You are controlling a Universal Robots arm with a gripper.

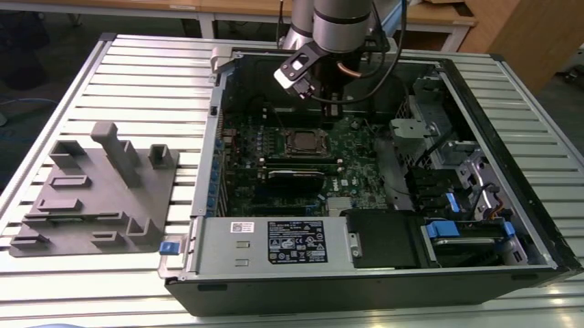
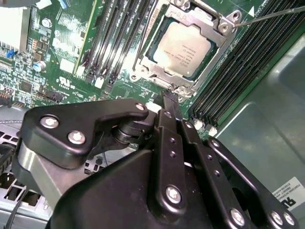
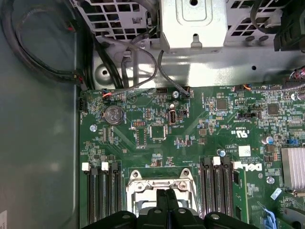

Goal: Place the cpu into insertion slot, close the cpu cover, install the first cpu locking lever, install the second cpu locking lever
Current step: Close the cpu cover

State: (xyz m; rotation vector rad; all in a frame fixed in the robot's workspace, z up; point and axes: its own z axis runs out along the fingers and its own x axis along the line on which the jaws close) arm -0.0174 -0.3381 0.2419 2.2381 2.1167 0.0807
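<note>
My pincer [image 2: 170, 97], fingers clenched together, hovers just beside the cpu [image 2: 183, 47], seated under the cpu cover [image 2: 202, 18].

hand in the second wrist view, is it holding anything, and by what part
Nothing is held. The hand is shut with nothing between its fingers, and the cpu is not in its grip.

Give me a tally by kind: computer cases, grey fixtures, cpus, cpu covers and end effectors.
case: 1
fixture: 1
cpu: 1
cover: 1
end effector: 1
Total: 5
</note>
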